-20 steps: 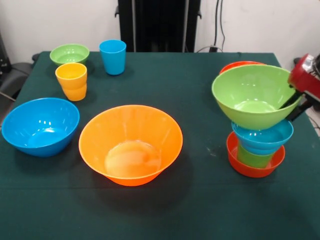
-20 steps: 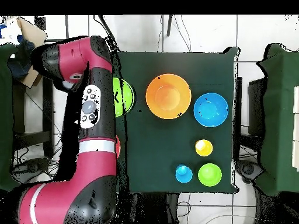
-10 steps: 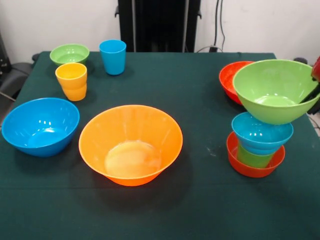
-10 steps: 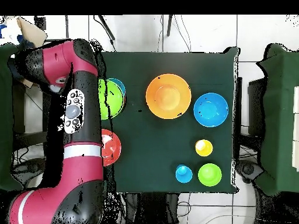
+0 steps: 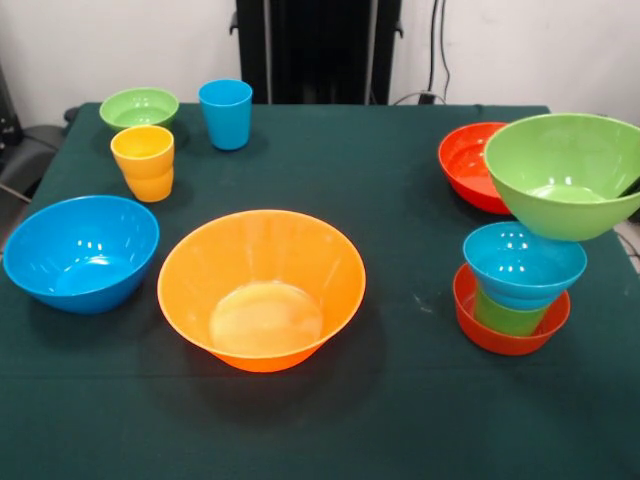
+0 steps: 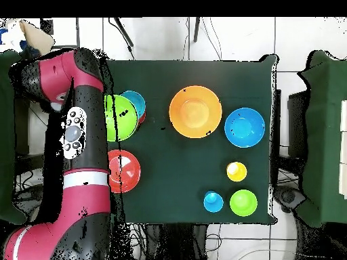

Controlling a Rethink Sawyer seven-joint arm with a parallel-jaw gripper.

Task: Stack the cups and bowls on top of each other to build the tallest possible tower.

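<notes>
The large glossy green plastic bowl [image 5: 568, 172] hangs in the air at the table's right edge, tilted slightly and clear of everything beneath it, which can only mean the robot is carrying it; a thin dark piece at its right rim hints at the grip, but the gripper itself is cut off by the frame in the front view and hidden under the red and black arm [image 6: 74, 135] in the overhead view, so I cannot tell how wide it stands or exactly how it holds the rim. Below and a little to the left sits the tower [image 5: 515, 290] so far: a shallow red-orange plastic bowl [image 5: 500, 336] at the bottom, a green plastic cup [image 5: 505, 313] standing in it, and a small blue plastic bowl [image 5: 524, 262] nested on the cup. The green bowl appears offset from that stack rather than centred over it. Another shallow red plastic bowl [image 5: 468, 162] lies just behind. The big orange plastic bowl [image 5: 262, 288], large blue plastic bowl [image 5: 81, 250], yellow-orange cup [image 5: 143, 162], blue cup [image 5: 226, 113] and small green bowl [image 5: 139, 108] wait unstacked, well apart on the dark green tablecloth [image 5: 400, 400].
</notes>
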